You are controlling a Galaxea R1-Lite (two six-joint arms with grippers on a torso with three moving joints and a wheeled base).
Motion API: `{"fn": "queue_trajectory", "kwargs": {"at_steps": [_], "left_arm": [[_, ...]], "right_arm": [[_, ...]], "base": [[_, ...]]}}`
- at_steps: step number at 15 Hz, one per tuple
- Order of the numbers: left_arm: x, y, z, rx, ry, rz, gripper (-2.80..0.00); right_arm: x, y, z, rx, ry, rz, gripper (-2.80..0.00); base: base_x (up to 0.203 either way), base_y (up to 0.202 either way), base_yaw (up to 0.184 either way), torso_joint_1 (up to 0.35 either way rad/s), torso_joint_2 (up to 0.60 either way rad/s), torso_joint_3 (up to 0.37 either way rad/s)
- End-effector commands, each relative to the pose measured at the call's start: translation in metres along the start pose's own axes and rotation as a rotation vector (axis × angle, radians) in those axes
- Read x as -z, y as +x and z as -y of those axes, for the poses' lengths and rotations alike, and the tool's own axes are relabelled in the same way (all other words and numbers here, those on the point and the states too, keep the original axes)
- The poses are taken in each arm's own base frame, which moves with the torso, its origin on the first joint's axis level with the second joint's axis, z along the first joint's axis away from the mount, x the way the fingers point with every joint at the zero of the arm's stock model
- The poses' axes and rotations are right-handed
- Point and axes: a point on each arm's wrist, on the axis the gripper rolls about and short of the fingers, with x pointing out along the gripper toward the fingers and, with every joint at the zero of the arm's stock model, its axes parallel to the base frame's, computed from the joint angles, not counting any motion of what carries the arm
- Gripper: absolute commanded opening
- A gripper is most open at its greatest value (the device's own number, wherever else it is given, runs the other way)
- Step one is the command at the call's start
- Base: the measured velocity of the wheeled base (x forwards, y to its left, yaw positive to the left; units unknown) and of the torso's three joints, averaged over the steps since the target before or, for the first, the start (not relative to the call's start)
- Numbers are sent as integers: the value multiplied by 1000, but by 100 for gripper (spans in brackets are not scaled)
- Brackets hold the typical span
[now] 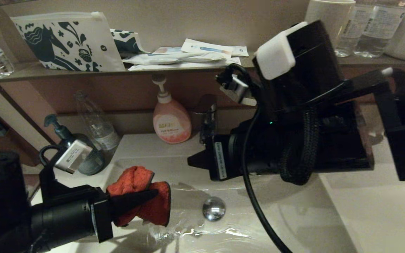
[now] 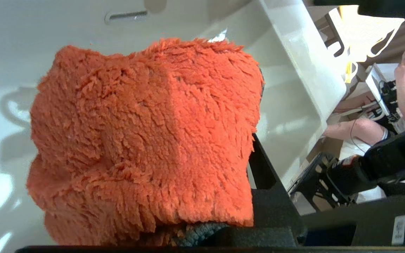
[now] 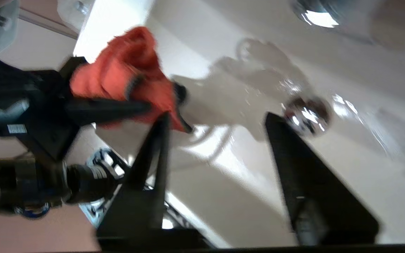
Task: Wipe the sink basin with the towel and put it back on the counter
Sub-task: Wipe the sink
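The red-orange fluffy towel [image 1: 137, 195] is bunched between the fingers of my left gripper [image 1: 153, 196], which is shut on it over the left part of the sink basin [image 1: 294, 218]. In the left wrist view the towel [image 2: 146, 140] fills most of the picture; its grey border shows by one black finger [image 2: 271, 182], and the overflow slot [image 2: 126, 15] lies beyond. My right gripper [image 3: 216, 119] hangs open and empty over the basin [image 3: 244, 196], near the chrome drain stopper [image 3: 306, 112]. From the head, that gripper [image 1: 197, 161] points left, above the stopper [image 1: 213, 208]. Off-white counter [image 1: 381, 211] lies to the right.
A pink pump bottle [image 1: 171, 119] and the faucet [image 1: 206, 119] stand behind the basin. A dark pump bottle [image 1: 72, 151] and a clear bottle [image 1: 97, 126] stand at the back left. The brown shelf [image 1: 30, 72] holds a patterned pouch [image 1: 69, 42], packets, cups and water bottles.
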Motion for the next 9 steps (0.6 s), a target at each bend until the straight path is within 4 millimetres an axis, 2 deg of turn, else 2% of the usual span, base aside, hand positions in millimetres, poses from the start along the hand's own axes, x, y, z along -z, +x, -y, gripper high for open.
{"fn": "queue_trajectory", "kwargs": {"at_steps": [1, 5, 9], "left_arm": [[5, -8, 2, 3, 3, 13, -280], [15, -20, 3, 2, 4, 22, -280], [14, -27, 5, -9, -23, 54, -280]], "right_arm": [[5, -28, 6, 3, 8, 14, -280], [35, -70, 34, 131, 26, 21, -280], [62, -145, 72, 240, 91, 188, -280]], "base": [[0, 0, 0, 0, 0, 0], [0, 0, 0, 0, 0, 0], [0, 0, 0, 0, 0, 0]]}}
